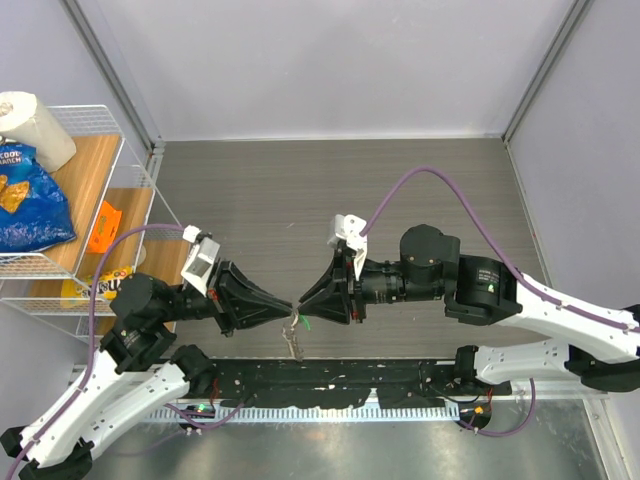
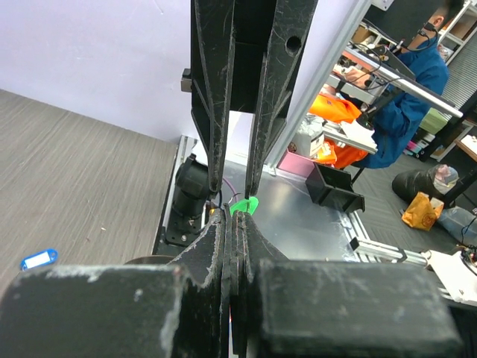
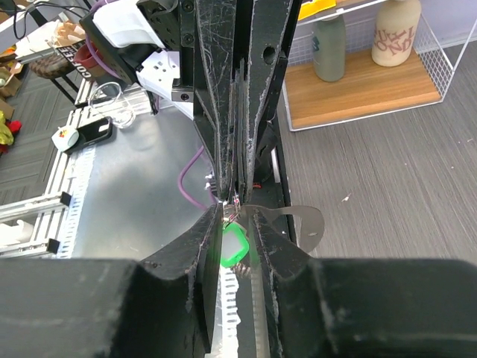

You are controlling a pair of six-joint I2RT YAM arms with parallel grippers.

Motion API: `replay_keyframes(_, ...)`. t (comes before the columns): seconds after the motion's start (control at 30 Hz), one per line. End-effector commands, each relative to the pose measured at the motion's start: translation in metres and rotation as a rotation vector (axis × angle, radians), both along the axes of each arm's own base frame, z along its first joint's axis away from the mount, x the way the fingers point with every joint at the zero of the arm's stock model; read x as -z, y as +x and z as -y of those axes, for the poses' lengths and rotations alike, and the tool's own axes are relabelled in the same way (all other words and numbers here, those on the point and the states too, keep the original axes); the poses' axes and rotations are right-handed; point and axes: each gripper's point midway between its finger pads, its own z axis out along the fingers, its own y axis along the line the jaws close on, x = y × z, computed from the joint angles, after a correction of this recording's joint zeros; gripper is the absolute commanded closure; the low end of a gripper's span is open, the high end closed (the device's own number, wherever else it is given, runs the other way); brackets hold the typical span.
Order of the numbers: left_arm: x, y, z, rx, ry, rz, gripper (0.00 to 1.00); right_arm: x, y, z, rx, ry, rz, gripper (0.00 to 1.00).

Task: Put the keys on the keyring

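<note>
My two grippers meet tip to tip above the table's near edge. My left gripper [image 1: 289, 303] [image 2: 232, 216] is shut, apparently on the keyring [image 3: 238, 201], a small silver ring at the meeting point. Its grey-beige strap [image 3: 304, 218] hangs below the tips [image 1: 292, 343]. My right gripper [image 1: 301, 304] [image 3: 238, 214] is closing on the key with the green head [image 3: 233, 243] [image 2: 244, 205] [image 1: 306, 322], which lies between its fingers. The key with the blue tag [image 2: 39, 259] lies loose on the table, apart from both grippers.
A white wire shelf [image 1: 128, 150] stands at the left with a blue snack bag [image 1: 28, 200], a paper roll [image 1: 35, 125] and an orange item [image 1: 103, 228]. A black and aluminium rail [image 1: 330, 385] runs along the near edge.
</note>
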Motion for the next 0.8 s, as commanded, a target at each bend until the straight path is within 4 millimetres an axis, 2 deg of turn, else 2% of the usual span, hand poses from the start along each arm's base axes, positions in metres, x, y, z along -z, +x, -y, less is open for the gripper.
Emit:
replay_keyframes(0.0, -0.014, 0.001, -0.003, -0.026, -0.043, 0.054, 1.0, -0.014, -0.005, -0.002, -0.023, 0.042, -0.002, 0.74)
replay_keyframes(0.27, -0.014, 0.004, -0.004, -0.049, -0.045, 0.056, 1.0, -0.007, -0.006, -0.005, -0.03, 0.022, -0.017, 0.78)
replay_keyframes(0.43, -0.016, 0.004, -0.006, -0.063, -0.057, 0.061, 1.0, -0.004, -0.006, -0.004, -0.027, 0.018, -0.019, 0.95)
replay_keyframes(0.77, -0.023, 0.004, -0.01, -0.081, -0.091, 0.074, 1.0, 0.006, -0.005, -0.002, -0.01, 0.04, -0.041, 0.95)
